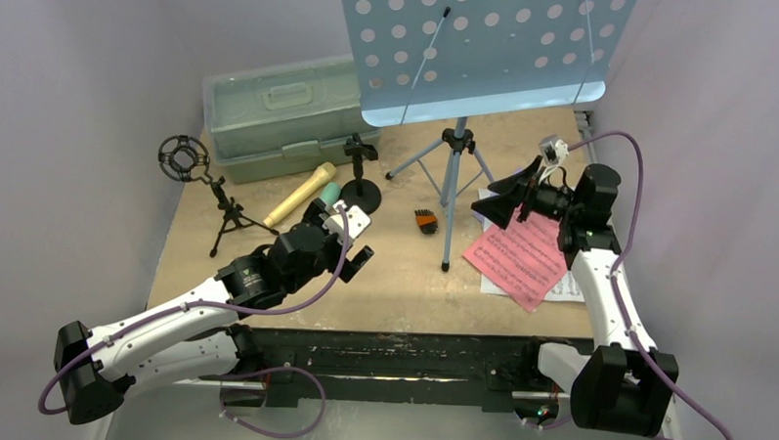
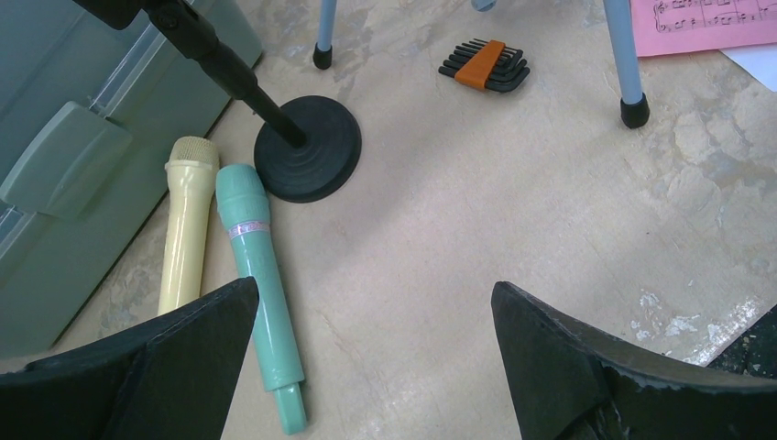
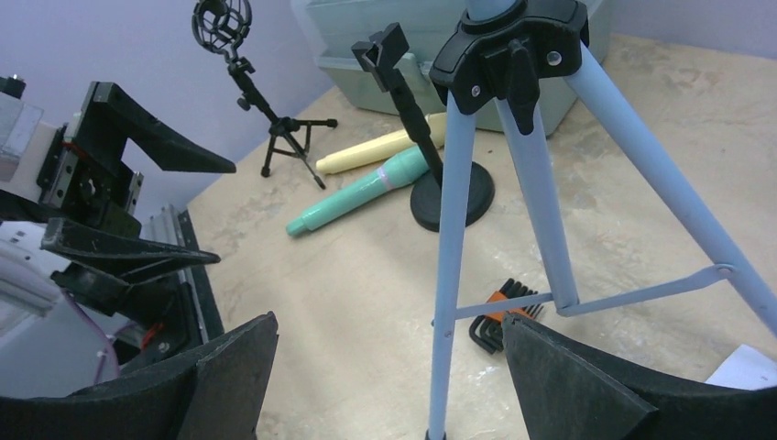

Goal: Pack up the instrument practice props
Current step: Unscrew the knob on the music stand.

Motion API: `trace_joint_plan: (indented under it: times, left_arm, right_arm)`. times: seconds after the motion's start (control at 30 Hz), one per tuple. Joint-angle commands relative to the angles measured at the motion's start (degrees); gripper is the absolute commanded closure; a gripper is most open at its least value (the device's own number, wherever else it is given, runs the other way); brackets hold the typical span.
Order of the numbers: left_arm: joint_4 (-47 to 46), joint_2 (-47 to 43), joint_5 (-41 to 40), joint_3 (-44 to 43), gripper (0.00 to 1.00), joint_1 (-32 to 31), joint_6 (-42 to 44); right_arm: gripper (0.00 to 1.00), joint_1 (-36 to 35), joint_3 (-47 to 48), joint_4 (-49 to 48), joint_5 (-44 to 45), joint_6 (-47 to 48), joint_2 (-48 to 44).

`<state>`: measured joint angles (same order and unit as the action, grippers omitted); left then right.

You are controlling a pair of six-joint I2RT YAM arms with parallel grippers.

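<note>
The light-blue music rack (image 1: 470, 47) stands at the back on tripod legs (image 3: 449, 275). My right gripper (image 3: 389, 321) is open and empty, facing the front leg from the right without touching it. A pink music sheet (image 1: 521, 259) lies below it over a white one (image 1: 569, 290). The teal microphone (image 2: 257, 275) and tan microphone (image 2: 186, 229) lie side by side by the round-base mic holder (image 2: 309, 156). My left gripper (image 2: 374, 289) hovers open just right of the teal microphone. The ring-top tripod holder (image 1: 184, 159) stands at the far left.
The pale green case (image 1: 272, 113) sits closed at the back left, right behind the microphones. A black and orange hex key set (image 1: 425, 221) lies between the tripod legs. Purple walls close in on both sides.
</note>
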<state>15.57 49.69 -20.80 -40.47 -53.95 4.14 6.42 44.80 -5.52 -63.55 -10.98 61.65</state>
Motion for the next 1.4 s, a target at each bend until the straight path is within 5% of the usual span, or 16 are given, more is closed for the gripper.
trace_joint_plan:
  times: [0.0,0.7,0.97,1.37]
  left_arm:
    - [-0.89,-0.82,0.06,-1.46,0.01,0.43,0.21]
    - [-0.62,-0.65,-0.03,-1.62,0.01,0.42,0.25]
    - [-0.63,-0.47,-0.12,-1.65,0.01,0.43,0.26]
    - [-0.50,0.23,-0.12,-1.63,0.01,0.42,0.34]
  right_arm:
    - [0.04,0.18,3.27,-1.47,-1.89,-6.38,0.78]
    - [0.07,0.35,6.03,-5.78,7.43,-36.55,6.56]
    - [0.10,0.35,5.46,-14.53,6.82,-48.59,7.46]
    - [0.18,-0.50,5.90,-16.31,15.91,-32.25,7.17]
